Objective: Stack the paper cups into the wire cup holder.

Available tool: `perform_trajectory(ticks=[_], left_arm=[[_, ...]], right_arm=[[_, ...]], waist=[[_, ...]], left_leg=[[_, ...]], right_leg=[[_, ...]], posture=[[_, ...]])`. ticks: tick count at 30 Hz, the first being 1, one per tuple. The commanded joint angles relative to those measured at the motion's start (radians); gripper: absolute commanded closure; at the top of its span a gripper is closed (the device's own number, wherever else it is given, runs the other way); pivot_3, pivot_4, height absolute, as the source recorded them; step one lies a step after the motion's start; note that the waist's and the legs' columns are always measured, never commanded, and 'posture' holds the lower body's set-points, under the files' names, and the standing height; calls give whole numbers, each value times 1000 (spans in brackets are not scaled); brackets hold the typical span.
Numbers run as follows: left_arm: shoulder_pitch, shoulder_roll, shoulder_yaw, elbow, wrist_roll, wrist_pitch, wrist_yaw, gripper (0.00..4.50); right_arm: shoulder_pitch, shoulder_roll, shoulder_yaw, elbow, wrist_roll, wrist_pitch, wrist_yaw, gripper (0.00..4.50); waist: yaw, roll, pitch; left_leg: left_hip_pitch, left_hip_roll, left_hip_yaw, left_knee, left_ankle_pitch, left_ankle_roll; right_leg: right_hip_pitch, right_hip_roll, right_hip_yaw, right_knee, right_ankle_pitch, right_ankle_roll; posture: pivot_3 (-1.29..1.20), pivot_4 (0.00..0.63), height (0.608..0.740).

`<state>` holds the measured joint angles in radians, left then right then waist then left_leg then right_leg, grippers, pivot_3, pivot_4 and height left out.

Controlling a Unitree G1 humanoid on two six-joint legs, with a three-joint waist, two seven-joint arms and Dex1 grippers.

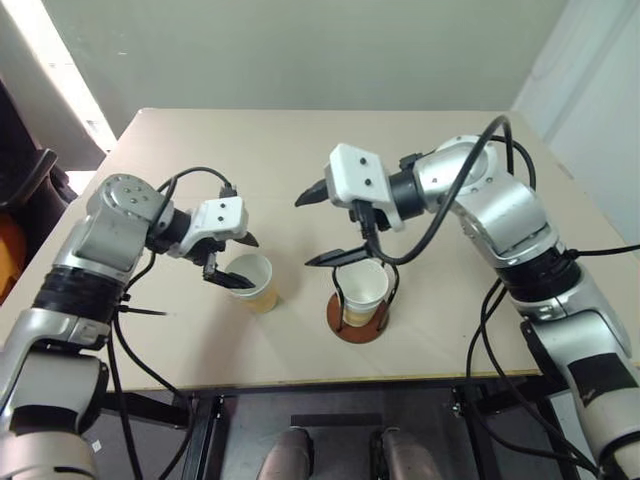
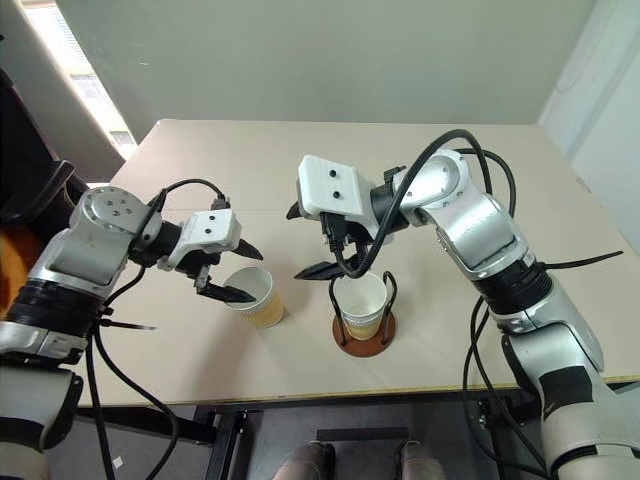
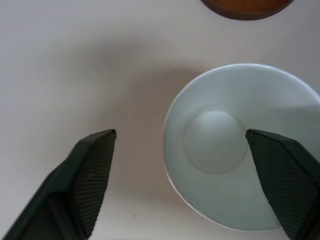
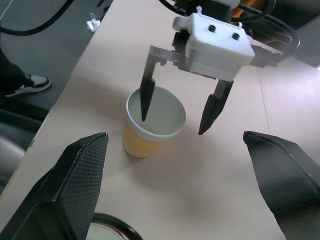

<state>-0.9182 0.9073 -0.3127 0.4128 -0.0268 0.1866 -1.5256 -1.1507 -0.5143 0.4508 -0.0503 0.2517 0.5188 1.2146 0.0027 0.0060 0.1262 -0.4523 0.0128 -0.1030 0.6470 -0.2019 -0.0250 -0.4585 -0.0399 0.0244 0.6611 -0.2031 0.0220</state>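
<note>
A loose paper cup (image 1: 258, 285), tan outside and white inside, stands upright on the table left of the wire cup holder (image 1: 360, 325). The holder has a reddish-brown base and black wire loops, and another paper cup (image 1: 363, 290) sits in it. My left gripper (image 1: 236, 261) is open and straddles the loose cup's far wall. One of its fingers (image 4: 147, 97) dips inside the cup's mouth while the other stays outside. My right gripper (image 1: 308, 230) is open and empty, hovering just above and to the left of the holder, pointing toward the left arm.
The tan table (image 1: 300, 140) stretches back to a pale wall. Its front edge (image 1: 330, 378) runs just below the holder. Black cables hang from both arms. Dark objects and floor lie beyond the table's left side.
</note>
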Motion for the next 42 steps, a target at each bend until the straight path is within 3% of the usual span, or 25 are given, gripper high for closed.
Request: perform_trajectory(ticks=[1,7,10,14,19,27,34,42], left_arm=[[-39,-12,16,8,-1,-15,-32,1276],[-50,-23,29,17,-4,-22,-62,3556],[-56,-22,41,28,-27,-17,-83,4467],[-76,1,29,25,-86,-15,-89,4467],[-170,42,-1,-24,-269,41,-89,4467],[-446,43,-93,-14,-558,109,-89,4467],[-699,-116,-339,156,-636,13,-89,4467],[-762,-250,-530,247,-645,-98,-89,4467]], right_arm=[[0,-24,-29,-51,-7,2,24,0],[22,-55,-23,-66,-27,-12,51,0],[23,-56,-28,-61,-35,-18,53,0],[44,-109,-49,-95,-9,-25,119,0],[112,-305,-145,-114,71,-22,280,0],[298,-559,-347,7,67,-33,277,0],[435,-633,-455,-45,114,19,249,0],[537,-685,-619,-203,265,123,230,0]], waist=[[0,0,0],[0,0,0],[0,0,0],[1,0,0],[14,-1,0],[18,-1,0],[18,0,1],[18,1,2]], left_leg=[[0,0,0,0,0,0],[0,0,0,0,0,0],[0,0,0,0,0,0],[0,0,0,0,0,0],[-3,-1,0,2,0,0],[-1,-1,2,1,0,3],[-1,-1,4,4,0,6],[-4,-1,10,17,-5,14]], right_leg=[[0,0,0,0,0,0],[0,0,0,0,3,4],[0,0,0,0,3,5],[0,0,0,0,3,5],[1,0,0,-3,3,5],[8,0,2,-16,10,15],[10,-1,4,-17,12,20],[13,-1,7,-18,12,31]], posture=[[0,150,740],[0,150,740],[0,150,740],[0,150,740],[0,150,740],[0,150,740],[0,150,740],[0,150,740]])
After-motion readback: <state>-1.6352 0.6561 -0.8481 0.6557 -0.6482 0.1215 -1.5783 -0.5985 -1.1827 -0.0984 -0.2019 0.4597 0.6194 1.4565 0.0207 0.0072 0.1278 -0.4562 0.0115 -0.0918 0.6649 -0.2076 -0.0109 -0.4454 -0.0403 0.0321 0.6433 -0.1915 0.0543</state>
